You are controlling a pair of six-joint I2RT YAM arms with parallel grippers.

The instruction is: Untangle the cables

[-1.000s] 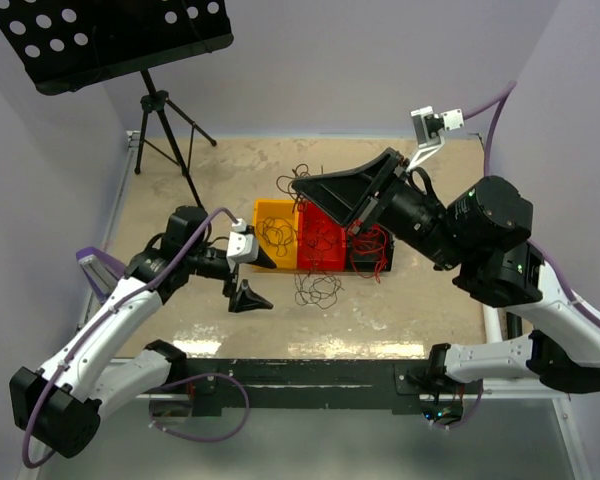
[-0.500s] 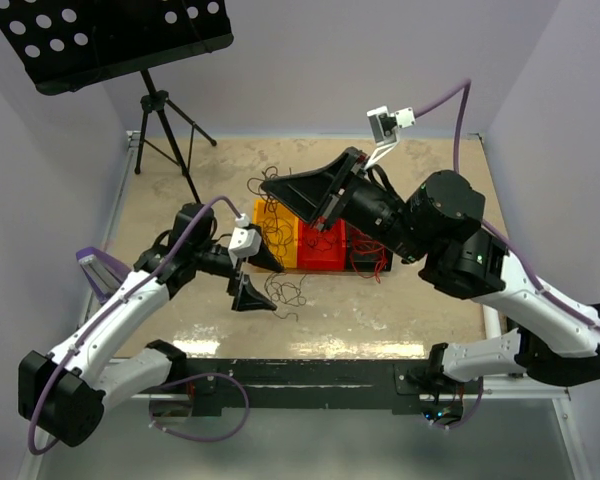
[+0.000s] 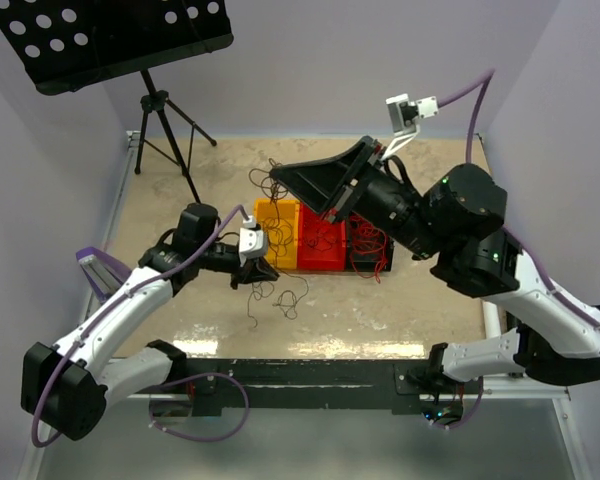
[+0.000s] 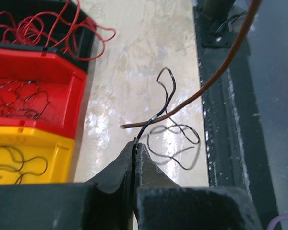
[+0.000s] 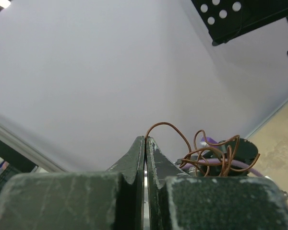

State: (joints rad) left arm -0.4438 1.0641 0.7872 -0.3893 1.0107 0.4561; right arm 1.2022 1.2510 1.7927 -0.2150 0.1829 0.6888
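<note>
Left wrist: curly black cable (image 4: pixel 155 118) crosses an arcing brown cable (image 4: pixel 206 85).

We spot perforated music stand (image 3: pixel 110 40) on tripod (image 3: pixel 166 128) back left; yellow bin (image 3: pixel 269 211), red bin (image 3: pixel 320 263), black bin (image 3: pixel 371 275) touching in row.

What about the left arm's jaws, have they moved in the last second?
Yes. The left gripper has edged toward the yellow bin's near corner, and its jaws, wide open before, are now shut on a black cable.

brown cable (image 4: pixel 201 89): I am seeing it running off the top edge.
red bin (image 3: pixel 322 250): right tool (image 3: pixel 279 176) is covering part.
</note>
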